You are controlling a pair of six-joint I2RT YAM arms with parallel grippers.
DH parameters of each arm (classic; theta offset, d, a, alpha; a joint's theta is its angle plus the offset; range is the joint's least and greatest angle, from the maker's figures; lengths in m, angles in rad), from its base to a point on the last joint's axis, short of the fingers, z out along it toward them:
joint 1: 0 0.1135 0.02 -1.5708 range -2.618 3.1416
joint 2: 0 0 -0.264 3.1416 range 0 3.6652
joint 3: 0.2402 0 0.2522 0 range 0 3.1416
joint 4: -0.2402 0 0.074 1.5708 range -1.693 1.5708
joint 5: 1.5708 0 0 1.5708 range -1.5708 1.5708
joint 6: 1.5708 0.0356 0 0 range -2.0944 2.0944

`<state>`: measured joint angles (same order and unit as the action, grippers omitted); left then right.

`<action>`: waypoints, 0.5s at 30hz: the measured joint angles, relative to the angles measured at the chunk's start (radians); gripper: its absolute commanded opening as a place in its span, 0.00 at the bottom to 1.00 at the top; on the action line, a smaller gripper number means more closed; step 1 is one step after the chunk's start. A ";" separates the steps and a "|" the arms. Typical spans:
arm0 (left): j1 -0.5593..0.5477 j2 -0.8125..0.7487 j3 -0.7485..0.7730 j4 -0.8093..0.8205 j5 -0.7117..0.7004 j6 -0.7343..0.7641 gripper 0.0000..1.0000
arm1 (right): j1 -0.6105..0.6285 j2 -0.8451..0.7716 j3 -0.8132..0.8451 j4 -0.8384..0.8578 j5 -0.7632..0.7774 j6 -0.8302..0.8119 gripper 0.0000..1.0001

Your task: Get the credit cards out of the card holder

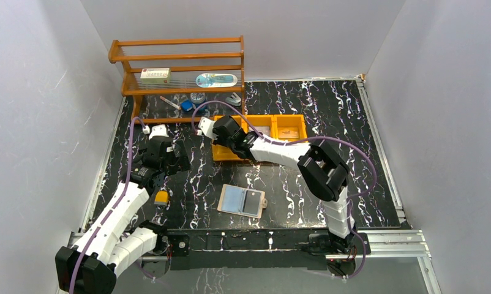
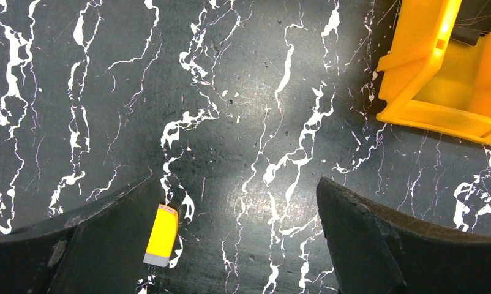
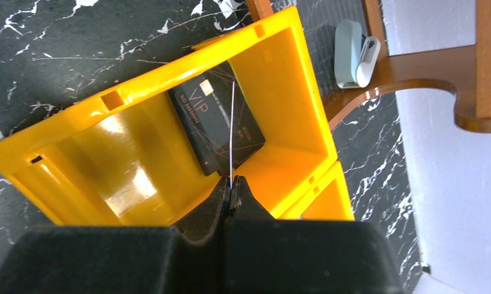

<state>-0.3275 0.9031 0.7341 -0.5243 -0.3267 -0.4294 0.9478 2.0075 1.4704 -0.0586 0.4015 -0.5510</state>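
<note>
Right gripper [image 3: 232, 187]: clamped on thin card [image 3: 232, 122], seemingly silver, edge-on over orange tray [image 3: 280, 67]
Left gripper [image 2: 237, 190]: fingers apart, empty
Black card [image 3: 200, 116]: lying in that tray
Card holder [image 1: 241, 200]: spread open

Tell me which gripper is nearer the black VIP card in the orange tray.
Right. The right gripper hangs above the black card in the tray, shut on a thin card held edge-on. The left gripper hovers open over the table beside the tray.
</note>
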 measured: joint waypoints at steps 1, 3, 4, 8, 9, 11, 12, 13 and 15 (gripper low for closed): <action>0.000 0.000 0.000 0.000 -0.001 0.000 0.98 | -0.002 0.006 0.006 0.001 0.002 -0.018 0.00; 0.000 0.000 0.000 0.000 -0.003 0.002 0.98 | -0.006 0.013 0.016 0.005 0.004 -0.055 0.00; 0.000 0.000 0.000 0.000 -0.004 0.002 0.98 | -0.008 0.017 0.022 0.007 0.006 -0.066 0.00; 0.000 -0.004 0.000 0.000 -0.007 0.003 0.98 | -0.023 0.062 0.063 0.027 0.015 -0.128 0.00; 0.000 -0.005 0.000 0.000 -0.007 0.003 0.98 | -0.026 0.074 0.068 0.033 0.015 -0.140 0.00; 0.000 -0.009 0.000 0.000 -0.008 0.003 0.98 | -0.032 0.096 0.074 0.039 0.012 -0.162 0.00; 0.000 -0.011 0.000 0.000 -0.008 0.003 0.98 | -0.033 0.106 0.077 0.038 0.010 -0.171 0.01; 0.000 -0.011 0.000 0.000 -0.008 0.003 0.98 | -0.035 0.116 0.080 0.039 0.010 -0.181 0.01; 0.000 -0.011 0.000 -0.001 -0.009 0.003 0.98 | -0.037 0.134 0.086 0.039 0.006 -0.194 0.02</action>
<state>-0.3275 0.8917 0.7341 -0.5251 -0.3355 -0.4263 0.9108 2.1410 1.5562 -0.0196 0.4076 -0.7452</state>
